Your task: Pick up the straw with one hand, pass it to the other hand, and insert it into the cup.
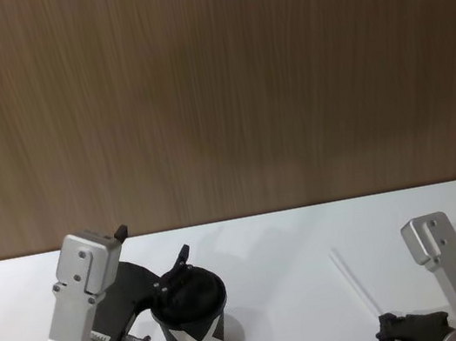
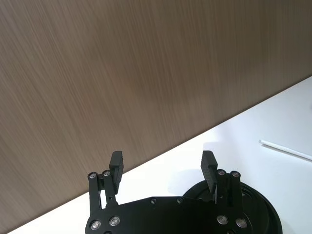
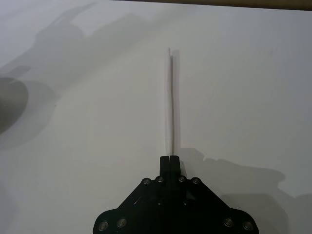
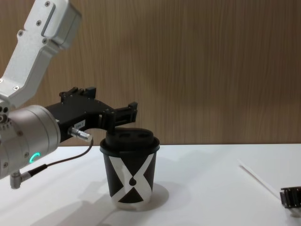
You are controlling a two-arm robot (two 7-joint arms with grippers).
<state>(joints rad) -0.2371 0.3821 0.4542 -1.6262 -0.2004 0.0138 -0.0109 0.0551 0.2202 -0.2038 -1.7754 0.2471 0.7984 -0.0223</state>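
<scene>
The straw [image 3: 170, 97] is a thin, plain white stick lying flat on the surface [image 3: 73, 146], well off to the right of the cup [image 4: 134, 179]. The right claw [image 3: 169, 158] is closed, tips right at the straw's near end. Can't tell if it's actually pinching it or just touching. The left claw [image 2: 163, 163] hangs wide open just over the cup's black domed lid [image 4: 129, 136]. The cup's black with a big white X and stands upright. The surface is plain white, with a brown wood-grain wall [image 1: 211, 76] behind it.
</scene>
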